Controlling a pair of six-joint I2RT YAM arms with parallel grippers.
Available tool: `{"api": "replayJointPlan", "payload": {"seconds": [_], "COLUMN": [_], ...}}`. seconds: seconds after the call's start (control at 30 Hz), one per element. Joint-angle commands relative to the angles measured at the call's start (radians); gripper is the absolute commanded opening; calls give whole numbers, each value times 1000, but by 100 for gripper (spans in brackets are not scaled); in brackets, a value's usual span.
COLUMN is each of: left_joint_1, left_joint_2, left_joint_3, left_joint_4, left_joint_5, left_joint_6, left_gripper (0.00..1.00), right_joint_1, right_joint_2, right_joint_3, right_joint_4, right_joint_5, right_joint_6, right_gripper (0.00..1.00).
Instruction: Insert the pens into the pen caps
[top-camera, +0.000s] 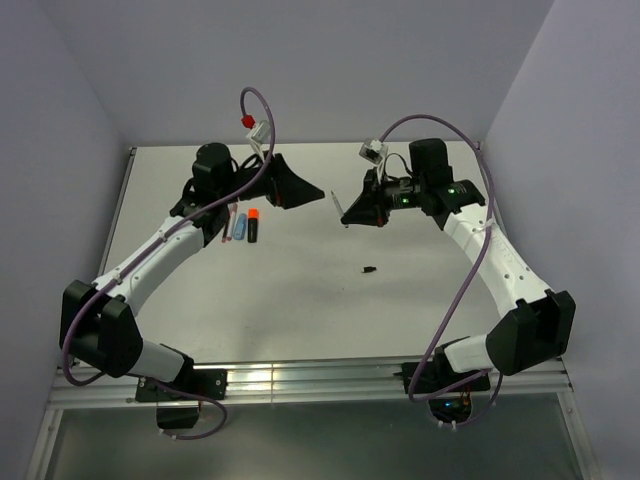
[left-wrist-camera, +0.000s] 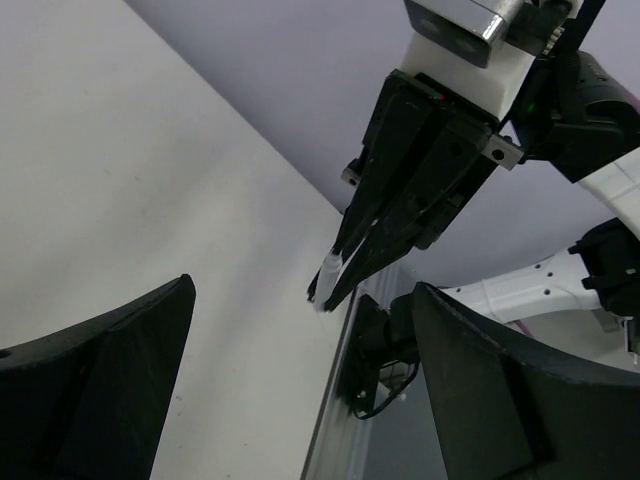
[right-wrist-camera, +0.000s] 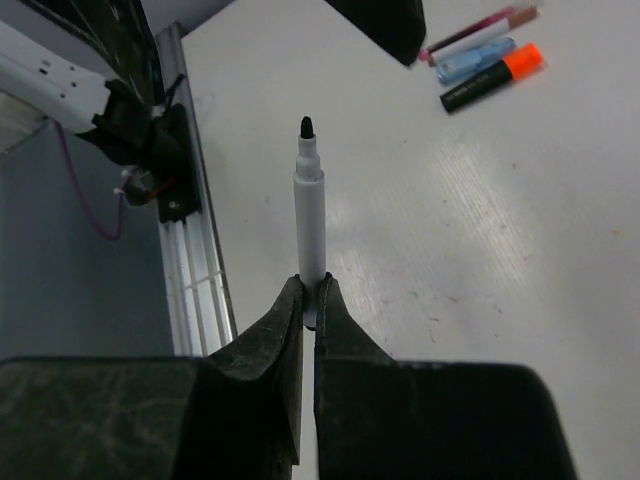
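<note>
My right gripper (right-wrist-camera: 310, 287) is shut on the lower end of a slim white pen (right-wrist-camera: 309, 210), whose bare black tip points up and away from the fingers. In the top view that pen (top-camera: 345, 214) hangs above the table's middle, tip toward my left gripper (top-camera: 318, 195). The left gripper (left-wrist-camera: 302, 300) stands wide open with nothing between its fingers, facing the white pen (left-wrist-camera: 328, 274) a short way off. A tiny dark pen cap (top-camera: 369, 269) lies alone on the table, nearer than both grippers. No cap sits on the pen's tip.
Four other pens lie together at the left: a black marker with an orange end (right-wrist-camera: 495, 78), a light-blue marker (right-wrist-camera: 475, 58) (top-camera: 245, 224), a white pen with a reddish end and a slim red pen (right-wrist-camera: 480, 24). In the top view they lie under the left arm. A metal rail (top-camera: 300, 380) runs along the near edge.
</note>
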Motion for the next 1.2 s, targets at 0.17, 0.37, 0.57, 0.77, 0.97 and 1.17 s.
{"api": "replayJointPlan", "payload": {"seconds": [0.17,0.37,0.57,0.77,0.97,1.17], "left_joint_1": [-91,-106,-115,-114,-114,-129], "left_joint_2": [12,39,48,51,68,87], "left_joint_3": [-17,24,28,18,32,50], "left_joint_4": [145,141,156,222,246,233], "left_joint_5": [-38,-41,-41,-27,-22,-1], "left_joint_6": [-112,-113,-142,-217,-247,-236], "left_gripper": [81,61,18,0,0,0], "right_joint_1": [30,33,34,34,40,40], "right_joint_2": [-1,-5,-10,15,25,30], "right_joint_3": [15,12,12,21,11,6], "right_joint_4": [132,146,158,166,178,185], "right_joint_5": [-112,-149,-172,-224,-238,-240], "right_joint_6": [152,176,198,259,273,282], "right_gripper": [0,0,0,46,51,34]}}
